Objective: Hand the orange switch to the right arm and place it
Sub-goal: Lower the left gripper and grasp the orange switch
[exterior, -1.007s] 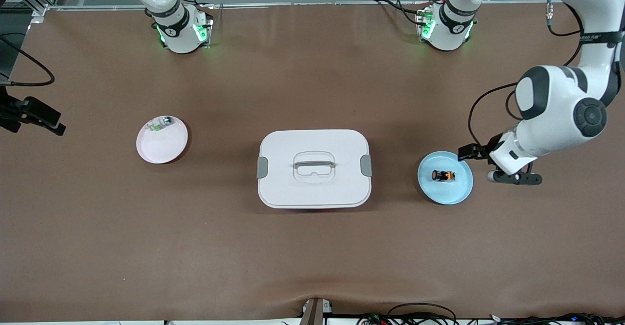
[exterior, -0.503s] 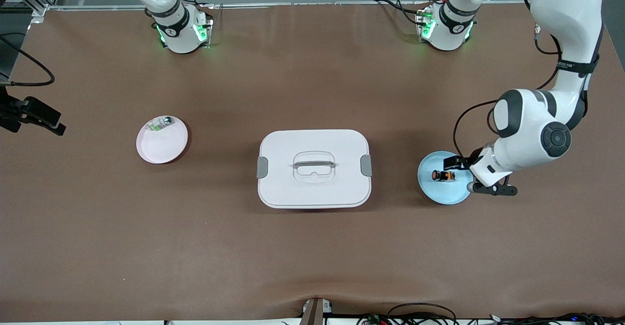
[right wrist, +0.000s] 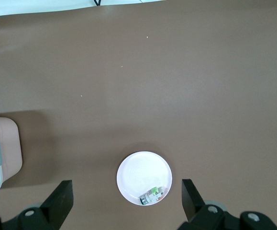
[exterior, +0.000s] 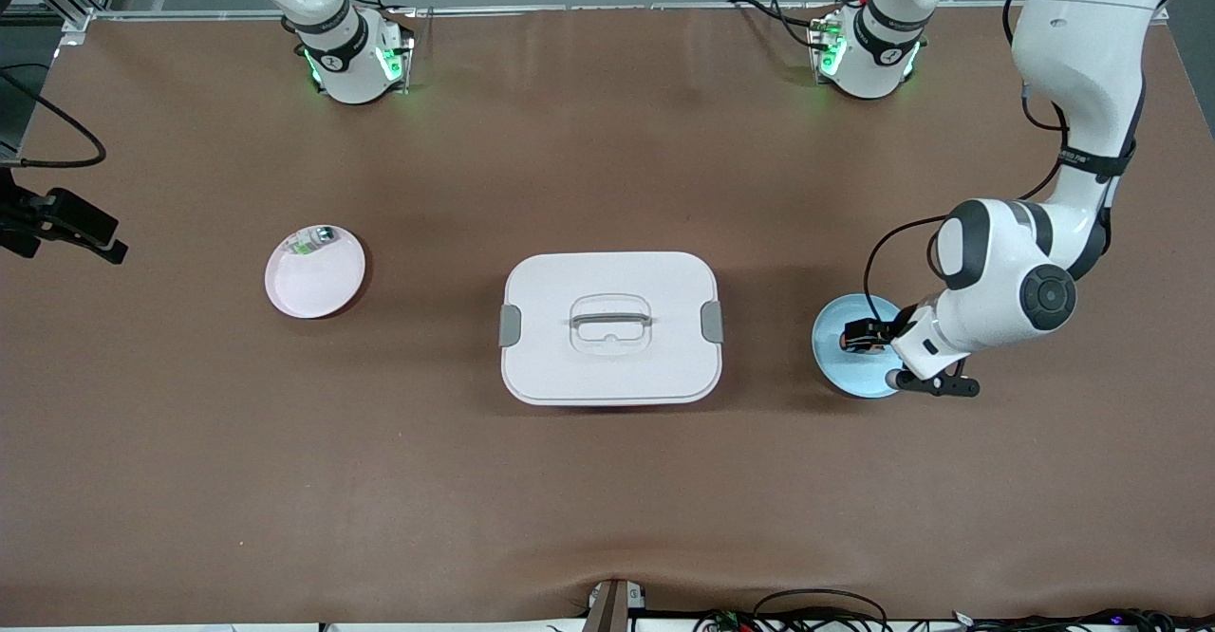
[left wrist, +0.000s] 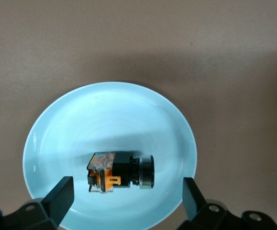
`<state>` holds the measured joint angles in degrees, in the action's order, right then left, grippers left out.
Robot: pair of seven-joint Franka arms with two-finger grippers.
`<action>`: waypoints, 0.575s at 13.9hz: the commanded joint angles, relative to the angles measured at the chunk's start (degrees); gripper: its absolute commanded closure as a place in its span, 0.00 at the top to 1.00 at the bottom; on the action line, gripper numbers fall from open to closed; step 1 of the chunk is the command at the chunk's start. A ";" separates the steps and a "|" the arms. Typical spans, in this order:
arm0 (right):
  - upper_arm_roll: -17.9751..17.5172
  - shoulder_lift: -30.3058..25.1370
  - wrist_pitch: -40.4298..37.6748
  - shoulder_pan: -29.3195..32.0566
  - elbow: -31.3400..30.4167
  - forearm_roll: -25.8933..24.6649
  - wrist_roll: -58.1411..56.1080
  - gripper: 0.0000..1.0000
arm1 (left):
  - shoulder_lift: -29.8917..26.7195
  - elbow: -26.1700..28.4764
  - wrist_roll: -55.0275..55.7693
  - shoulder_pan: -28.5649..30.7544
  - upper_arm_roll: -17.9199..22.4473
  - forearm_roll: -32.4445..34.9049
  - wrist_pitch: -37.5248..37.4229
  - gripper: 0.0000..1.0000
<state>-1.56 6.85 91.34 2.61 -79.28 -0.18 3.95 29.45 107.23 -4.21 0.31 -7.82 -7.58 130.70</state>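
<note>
The orange switch (left wrist: pixel 120 171) lies on its side in the blue plate (left wrist: pixel 71 120) at the left arm's end of the table. Its long axis runs flat across the plate, along the line between the two finger pads; the black round end points toward one pad and the squared orange-tabbed body toward the other.

Going across the front view: the pink plate (exterior: pixel 308 286) holds a small white-green-silver part (exterior: pixel 309 241) at its rim; the white lidded box (exterior: pixel 610 328) sits mid-table; then comes the blue plate with the switch.

The left gripper (left wrist: pixel 124 199) hangs over the blue plate, fingers (left wrist: pixel 59 196) spread wide, one each side of the switch, touching nothing. The right gripper (right wrist: pixel 124 199) waits high over the pink plate, fingers likewise wide apart and empty.
</note>
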 commanded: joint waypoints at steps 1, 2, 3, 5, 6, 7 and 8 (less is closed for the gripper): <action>-0.02 -0.88 0.33 -0.33 -0.61 0.44 0.53 1.00 | 1.75 -1.06 -0.98 0.39 -0.09 -0.95 0.87 1.00; -0.02 -0.88 0.24 -0.59 -0.61 0.36 0.53 1.00 | 2.10 -0.97 -0.98 0.39 -0.09 -0.95 0.87 1.00; 0.06 -0.97 0.15 -1.03 -0.61 0.27 0.53 1.00 | 2.63 -0.88 -0.98 0.39 -0.09 -0.95 0.87 1.00; 0.15 -0.88 0.33 -1.03 -0.61 0.36 0.53 1.00 | 3.33 -0.79 -0.89 0.48 -0.17 -0.95 0.96 1.00; 0.07 -0.97 0.15 -1.20 -0.61 0.27 0.53 1.00 | 3.69 -0.88 -0.89 0.48 -0.17 -1.04 1.04 1.00; 0.07 -0.97 0.07 -1.29 -0.61 0.18 0.53 1.00 | 4.21 -0.79 -0.98 0.48 -0.09 -1.04 1.74 1.00; 0.07 -0.97 0.24 -1.29 -0.61 0.18 0.53 1.00 | 4.65 -0.79 -0.89 0.57 -0.09 -1.04 2.44 1.00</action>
<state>-1.67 6.85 91.37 1.68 -79.28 -0.18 3.95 32.90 107.02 -4.21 0.55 -7.82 -7.58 131.62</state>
